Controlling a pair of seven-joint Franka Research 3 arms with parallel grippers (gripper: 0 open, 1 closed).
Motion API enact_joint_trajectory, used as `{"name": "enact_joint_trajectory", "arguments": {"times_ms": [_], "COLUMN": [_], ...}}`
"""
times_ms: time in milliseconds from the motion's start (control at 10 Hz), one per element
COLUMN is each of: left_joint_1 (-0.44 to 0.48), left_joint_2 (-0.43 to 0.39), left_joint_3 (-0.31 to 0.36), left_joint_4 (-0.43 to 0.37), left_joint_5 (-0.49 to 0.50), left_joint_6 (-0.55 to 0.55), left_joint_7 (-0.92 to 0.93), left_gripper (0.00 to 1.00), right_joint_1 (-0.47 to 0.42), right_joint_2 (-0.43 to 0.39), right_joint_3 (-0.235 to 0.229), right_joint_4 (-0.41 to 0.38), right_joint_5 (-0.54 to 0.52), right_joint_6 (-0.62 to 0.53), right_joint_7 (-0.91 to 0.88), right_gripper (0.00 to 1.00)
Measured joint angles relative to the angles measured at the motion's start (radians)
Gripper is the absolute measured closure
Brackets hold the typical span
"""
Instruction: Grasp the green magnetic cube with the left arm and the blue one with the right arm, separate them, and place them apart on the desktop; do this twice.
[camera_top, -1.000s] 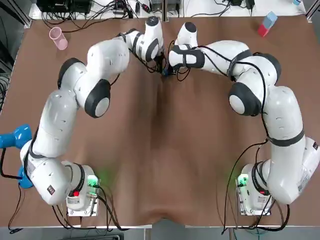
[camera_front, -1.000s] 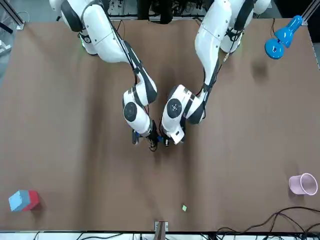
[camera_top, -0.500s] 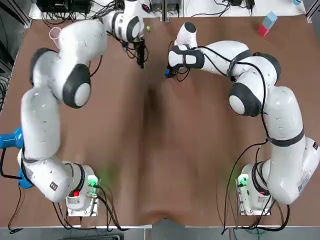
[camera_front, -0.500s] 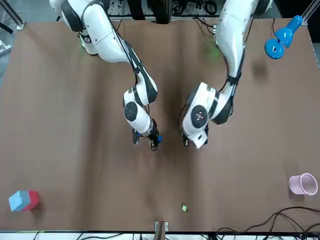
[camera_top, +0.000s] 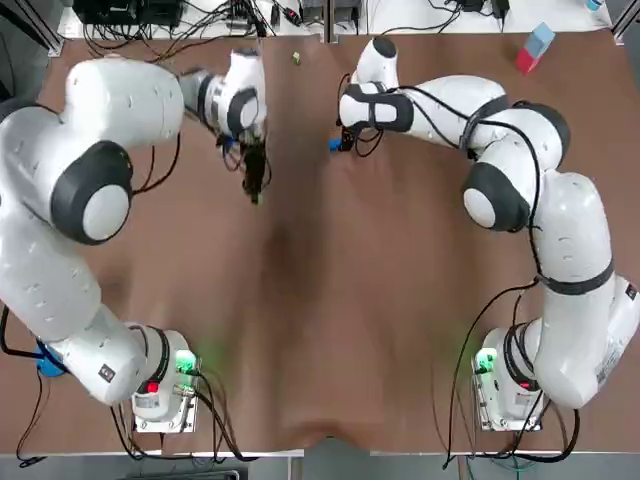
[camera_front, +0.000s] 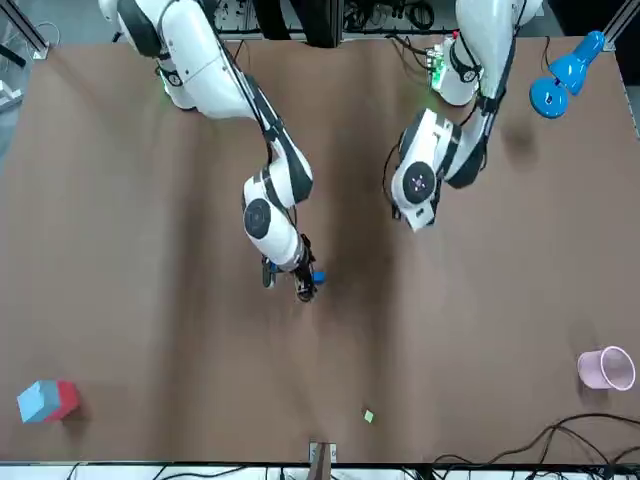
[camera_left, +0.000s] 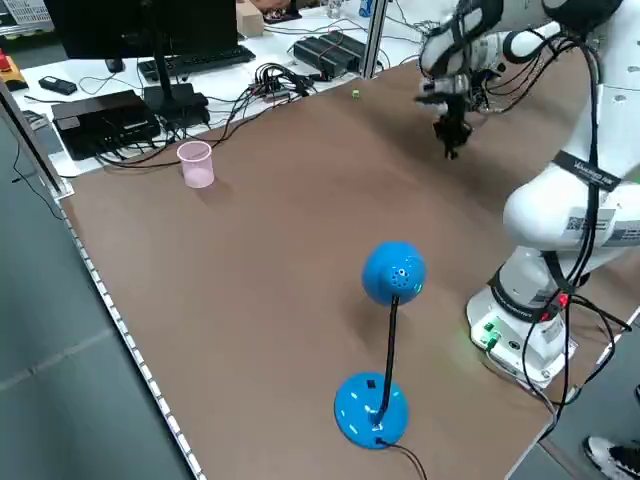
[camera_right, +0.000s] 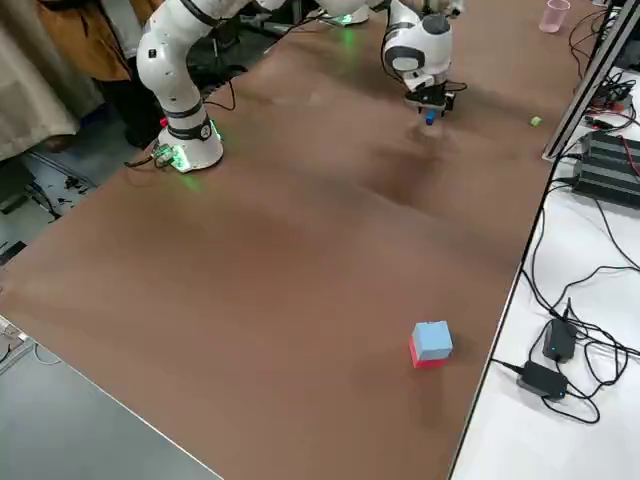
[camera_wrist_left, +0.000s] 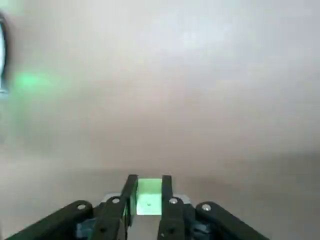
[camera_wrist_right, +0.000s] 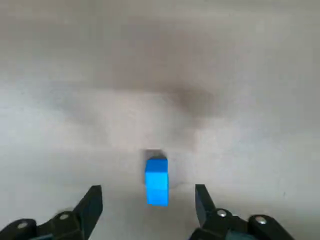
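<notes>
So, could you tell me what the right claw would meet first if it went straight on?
Probably the blue cube, lying on the table straight ahead of the open right claw; depth is unclear.

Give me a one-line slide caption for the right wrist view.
Open right gripper poised over the blue cube, which sits untouched on the brown table.

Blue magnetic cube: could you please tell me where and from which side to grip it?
Pinch two opposite side faces from straight above: the small blue magnetic cube sits flat and alone on the brown table, by the open right gripper.
</notes>
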Motion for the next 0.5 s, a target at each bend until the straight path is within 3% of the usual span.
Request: {"name": "enact_joint_trajectory", "arguments": {"times_ms": [200,500], "left_joint_1": [-0.016,-0.018], "left_joint_2": [-0.006,-0.044], "left_joint_3": [-0.082,-0.153], "left_joint_4": [-0.105,-0.141], "left_joint_5": [0.000,0.000], "left_joint_6": [0.010,-0.058], "left_joint_7": [-0.007,-0.016], "left_gripper": [0.77,0.77], "right_joint_1": [-0.010,-0.021], "right_joint_2": [-0.037,-0.045], "right_joint_3": [-0.010,-0.041], "right_joint_4": [-0.046,-0.060], "right_joint_5": [0.000,0.000], "right_joint_6": [0.000,0.000], "right_joint_7": [-0.022,-0.041], "right_gripper": [0.15,0.15]}}
